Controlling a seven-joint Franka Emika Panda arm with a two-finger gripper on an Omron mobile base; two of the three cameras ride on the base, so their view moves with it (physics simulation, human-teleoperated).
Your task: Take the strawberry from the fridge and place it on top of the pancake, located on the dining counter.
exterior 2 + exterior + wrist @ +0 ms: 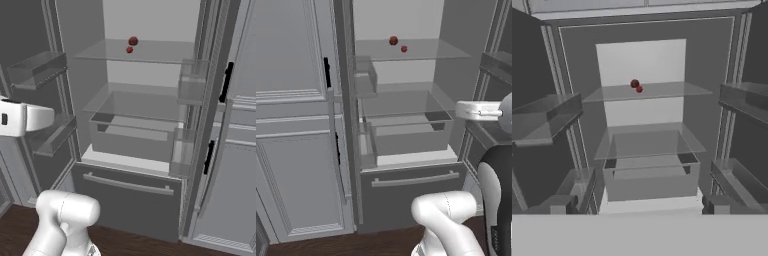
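Both doors of the fridge (406, 170) stand open, their far edges cut off by the frame in both base views. The door bins look bare. On the upper glass shelf (657, 91) sit two small red fruits, a small gap apart: the larger dark red fruit (634, 83) at left, the strawberry (639, 89) just right of it, its green top too small to make out. The clear drawer (649, 170) below looks bare. The fingertips show at the bottom left and right of the hand view; the jaws stand spread wide, holding nothing
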